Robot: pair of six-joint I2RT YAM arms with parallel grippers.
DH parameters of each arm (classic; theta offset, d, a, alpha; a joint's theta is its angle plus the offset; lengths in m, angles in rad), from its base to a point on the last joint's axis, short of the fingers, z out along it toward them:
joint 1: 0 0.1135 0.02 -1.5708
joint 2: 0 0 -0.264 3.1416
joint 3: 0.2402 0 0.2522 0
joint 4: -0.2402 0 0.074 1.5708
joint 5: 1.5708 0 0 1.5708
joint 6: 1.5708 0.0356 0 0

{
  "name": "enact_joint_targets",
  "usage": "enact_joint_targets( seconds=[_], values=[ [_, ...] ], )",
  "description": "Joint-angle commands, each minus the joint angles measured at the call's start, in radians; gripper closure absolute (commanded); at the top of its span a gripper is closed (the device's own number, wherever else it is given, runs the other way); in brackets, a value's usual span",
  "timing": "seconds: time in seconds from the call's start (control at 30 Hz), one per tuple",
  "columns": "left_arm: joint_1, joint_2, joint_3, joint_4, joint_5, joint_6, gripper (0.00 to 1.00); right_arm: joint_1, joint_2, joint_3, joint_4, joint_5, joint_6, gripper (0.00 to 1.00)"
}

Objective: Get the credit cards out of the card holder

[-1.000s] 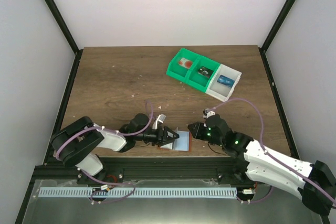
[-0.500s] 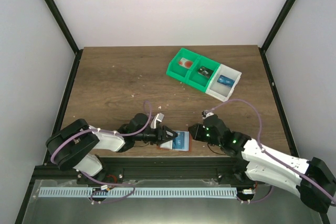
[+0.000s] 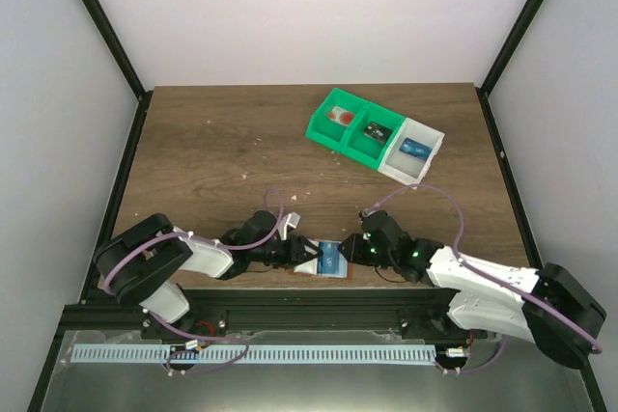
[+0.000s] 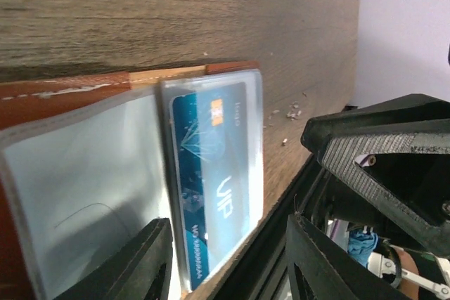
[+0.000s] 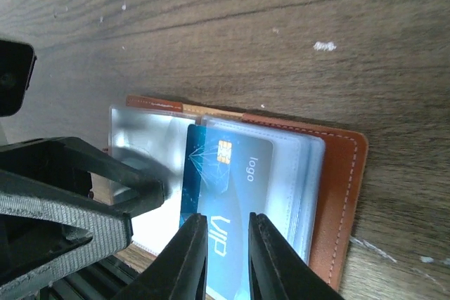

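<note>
Blue card (image 5: 232, 166) judged thin, stiff, slick; best pinched at its exposed edge. Card holder (image 5: 341, 194) pressed down by spread left tool (image 4: 226, 223); right tool (image 5: 226, 219) held parted above.

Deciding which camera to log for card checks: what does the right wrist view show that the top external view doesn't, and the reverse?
Only right wrist: the chip and "VIP" print on the blue card, the clear sleeves, and the stitched brown edge of the card holder. Only top external: the green-and-white trays at the far right of the table, with small items inside. Both: the open card holder with the left gripper at it.
</note>
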Motion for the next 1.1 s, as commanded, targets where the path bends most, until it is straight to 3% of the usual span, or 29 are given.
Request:
enact_joint_targets(
  seconds=[0.0, 0.47, 1.07],
  values=[
    [0.003, 0.045, 0.008, 0.038, -0.014, 0.035, 0.54, 0.006, 0.046, 0.026, 0.061, -0.065, 0.012, 0.82],
    [0.003, 0.088, 0.021, 0.057, 0.016, 0.03, 0.6, -0.002, 0.144, 0.015, 0.094, -0.091, -0.014, 0.82],
    [0.003, 0.176, 0.009, 0.205, 0.07, -0.035, 0.67, -0.002, 0.194, -0.032, 0.124, -0.089, -0.011, 0.84]
  ],
)
